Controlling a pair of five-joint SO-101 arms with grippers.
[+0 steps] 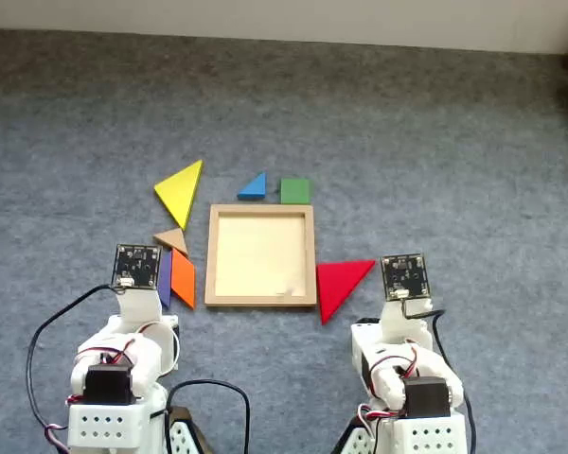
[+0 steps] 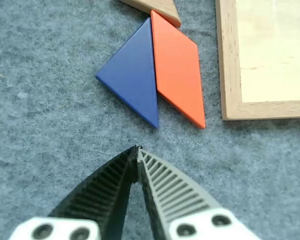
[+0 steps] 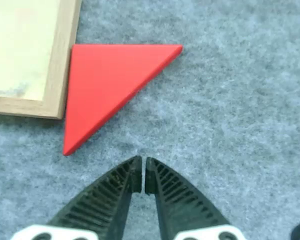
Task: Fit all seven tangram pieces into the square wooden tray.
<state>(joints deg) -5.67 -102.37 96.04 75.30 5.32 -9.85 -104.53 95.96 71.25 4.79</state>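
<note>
High view: red triangle (image 1: 339, 281) beside tray (image 1: 212, 255)

On my left wrist feed I see the left gripper (image 2: 137, 152) over grey carpet (image 2: 45, 125), its two ribbed fingers (image 2: 165, 185) meeting at the tips with nothing between them; just beyond the tips a blue triangle (image 2: 132, 75) lies flat, one long edge touching an orange parallelogram (image 2: 177, 70); the parallelogram sits between the triangle and the wooden tray (image 2: 230, 60), near its frame but apart; a tan wooden piece (image 2: 157, 6) lies right at the parallelogram's far corner.
</note>
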